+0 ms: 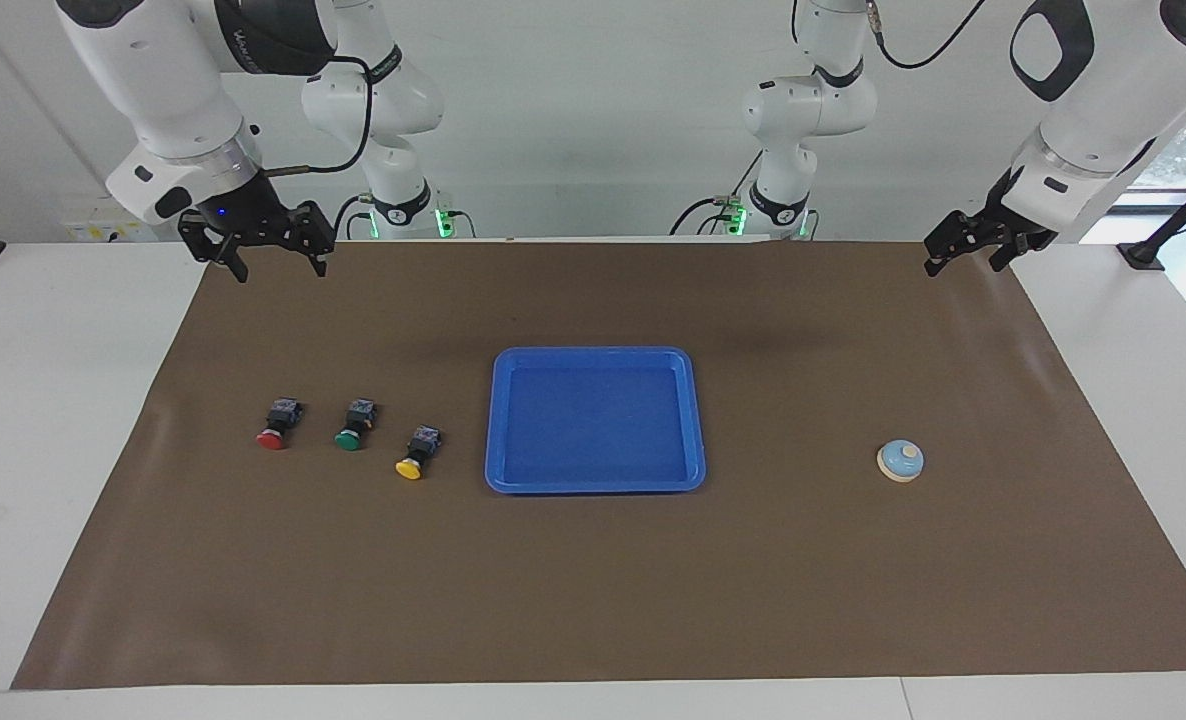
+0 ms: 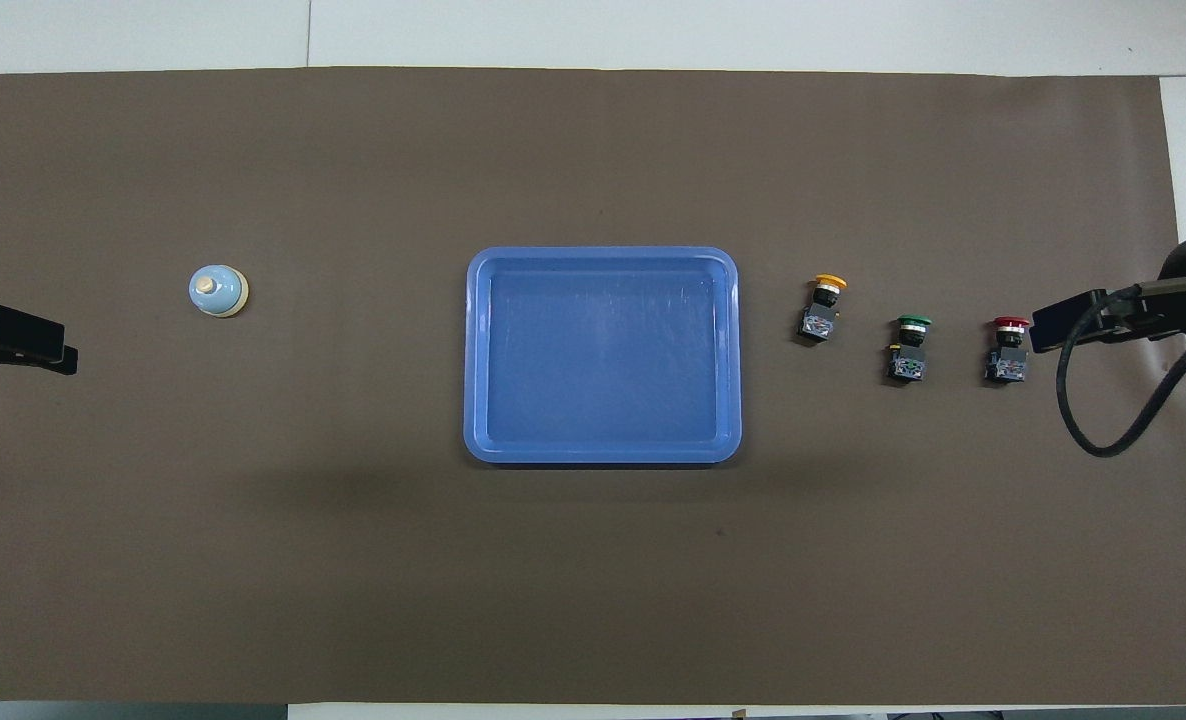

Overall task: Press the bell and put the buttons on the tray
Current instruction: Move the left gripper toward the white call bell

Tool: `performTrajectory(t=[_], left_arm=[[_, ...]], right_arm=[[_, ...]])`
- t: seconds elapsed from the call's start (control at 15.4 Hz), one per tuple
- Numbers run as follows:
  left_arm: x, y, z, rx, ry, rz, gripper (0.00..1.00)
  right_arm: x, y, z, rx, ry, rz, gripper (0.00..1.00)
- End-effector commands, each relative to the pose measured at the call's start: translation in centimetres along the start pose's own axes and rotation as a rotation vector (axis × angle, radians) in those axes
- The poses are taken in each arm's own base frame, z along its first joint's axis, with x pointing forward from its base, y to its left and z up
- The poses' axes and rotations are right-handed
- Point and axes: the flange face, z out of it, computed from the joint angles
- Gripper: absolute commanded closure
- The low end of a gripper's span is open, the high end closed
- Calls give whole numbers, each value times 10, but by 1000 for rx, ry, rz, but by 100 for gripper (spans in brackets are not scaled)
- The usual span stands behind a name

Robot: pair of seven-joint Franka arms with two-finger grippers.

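The blue tray (image 1: pixel 593 353) (image 2: pixel 603 255) lies empty at the middle of the brown mat. Three buttons lie on their sides in a row toward the right arm's end: yellow (image 1: pixel 417 452) (image 2: pixel 823 307) closest to the tray, then green (image 1: pixel 354 424) (image 2: pixel 910 347), then red (image 1: pixel 275 424) (image 2: pixel 1007 348). The light-blue bell (image 1: pixel 900 460) (image 2: pixel 218 291) stands alone toward the left arm's end. My right gripper (image 1: pixel 281 272) (image 2: pixel 1068 322) hangs open over the mat at its own end, holding nothing. My left gripper (image 1: pixel 963 267) (image 2: pixel 23 345) hangs open over the mat at the left arm's end, holding nothing.
The brown mat (image 1: pixel 593 600) covers most of the white table (image 1: pixel 53 450). A black cable (image 2: pixel 1113 420) loops down from the right arm's wrist near the red button. Bare mat surrounds the tray.
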Motion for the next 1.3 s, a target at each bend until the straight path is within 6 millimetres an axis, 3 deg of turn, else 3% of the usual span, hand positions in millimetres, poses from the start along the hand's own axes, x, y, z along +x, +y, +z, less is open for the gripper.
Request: performTrajectory(t=[0.0,0.71,0.84,1.04,1.1,1.23], left_arm=[[1,-5,-3,-12,19,2,0],[5,2,-5,-11,56,0,0],[10,10,-6,-6,81,25,0],[20,10,5,-5,123,27,3],[26,8,9,-5,134,24,16],[33,1,18,-5,133,10,78]], right_arm=[[-4,4,-2,-9,-6,-16,0],[-4,4,-2,-9,-6,-16,0],[-4,4,-1,-9,-9,-16,0],[-4,4,-1,-9,-7,-16,0],[-4,4,-1,-9,-7,-16,0],[-4,3,-1,-9,-7,-18,0]])
